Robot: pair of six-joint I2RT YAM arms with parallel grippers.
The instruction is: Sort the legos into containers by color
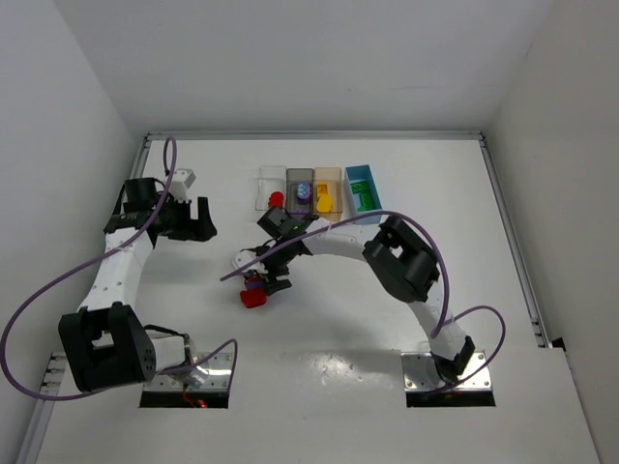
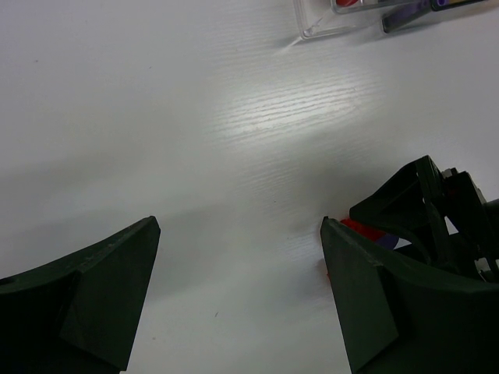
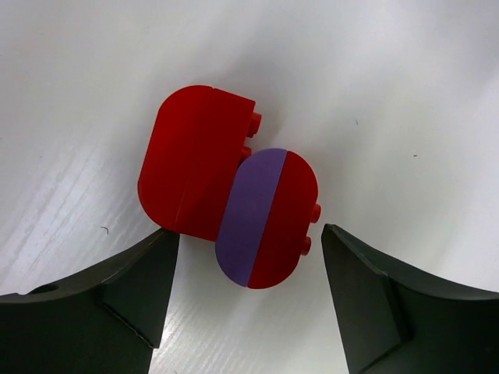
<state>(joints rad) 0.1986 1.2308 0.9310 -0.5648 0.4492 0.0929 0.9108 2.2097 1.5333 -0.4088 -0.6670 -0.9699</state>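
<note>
Fingers of the right gripper [image 3: 248,231] fill the bottom of my right wrist view. They stand moderately apart and astride two legos, gripping neither. The left finger sits at the lower edge of the red lego [image 3: 191,160], and I cannot tell whether it touches. The right finger stands just clear of the purple-and-red lego [image 3: 265,218].

Both legos lie on their sides on the table [image 1: 387,319], touching each other. The purple-and-red lego is oblong with rounded ends. Its long axis runs from lower left to upper right in this view, tilted slightly off vertical, and the colour seam follows that axis. Its studs point toward the right finger. The red lego's long axis is close to vertical in the view, with its studs also facing right.

The left gripper [image 2: 240,224] hovers wide open over bare table, well to the left of the legos.

Four containers stand in a row at the far side:
- clear bin [image 1: 272,172], holding a red piece [image 1: 276,200]
- grey bin [image 1: 300,174], holding a purple piece [image 1: 304,196]
- tan bin [image 1: 328,173], holding a yellow piece [image 1: 325,200]
- light blue bin [image 1: 362,171], holding green pieces [image 1: 364,198]
</note>
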